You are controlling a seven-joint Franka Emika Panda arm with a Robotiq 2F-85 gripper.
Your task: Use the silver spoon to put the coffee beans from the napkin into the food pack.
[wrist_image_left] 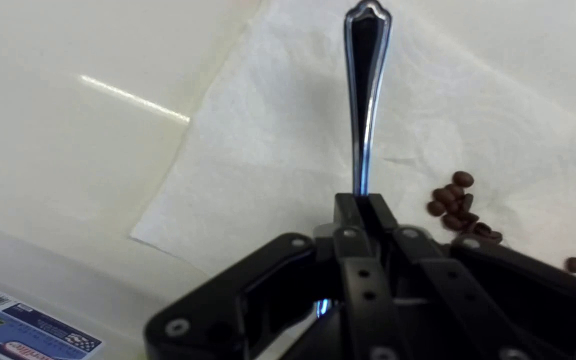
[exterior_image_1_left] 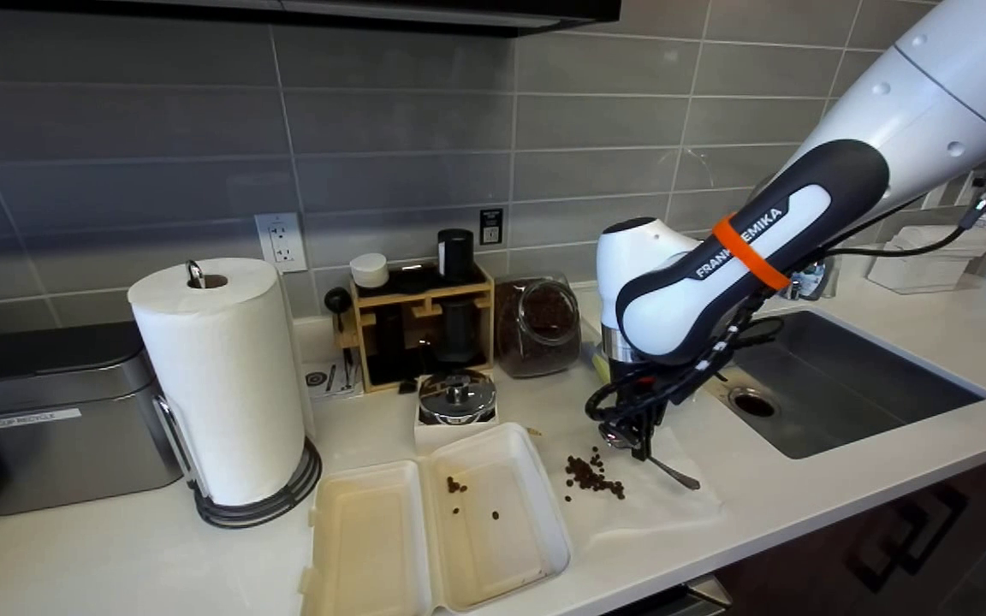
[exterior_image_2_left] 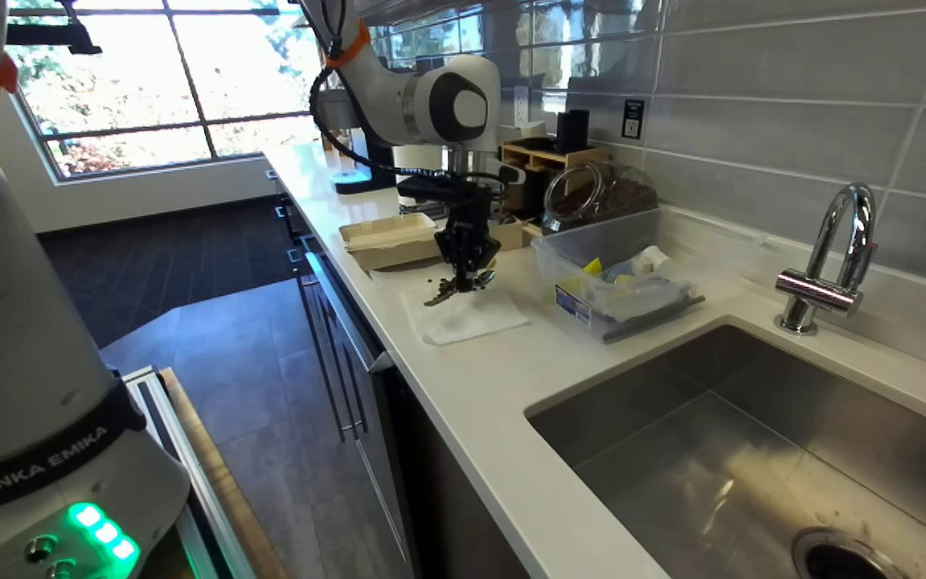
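Note:
My gripper point(wrist_image_left: 364, 207) is shut on the thin handle of the silver spoon point(wrist_image_left: 365, 90), low over the napkin point(wrist_image_left: 268, 160). The handle end points away from the gripper; the bowl is mostly hidden in the wrist view. In the exterior views the gripper point(exterior_image_1_left: 643, 452) point(exterior_image_2_left: 463, 281) holds the spoon point(exterior_image_1_left: 674, 473) point(exterior_image_2_left: 441, 295) just above the napkin point(exterior_image_1_left: 664, 513) point(exterior_image_2_left: 475, 320). A pile of dark coffee beans point(exterior_image_1_left: 591, 476) lies beside the gripper; part shows in the wrist view point(wrist_image_left: 453, 200). The open food pack point(exterior_image_1_left: 373, 535) point(exterior_image_2_left: 391, 257) stands beside the napkin, with several beans point(exterior_image_1_left: 454, 485) inside.
A paper towel roll point(exterior_image_1_left: 219, 385) stands beyond the food pack. A round metal dish point(exterior_image_1_left: 457, 398) on a white box stands behind the pack. A clear plastic bin point(exterior_image_2_left: 583, 281) sits near the napkin by the wall. The sink point(exterior_image_2_left: 672, 482) and faucet point(exterior_image_2_left: 825, 273) lie beyond.

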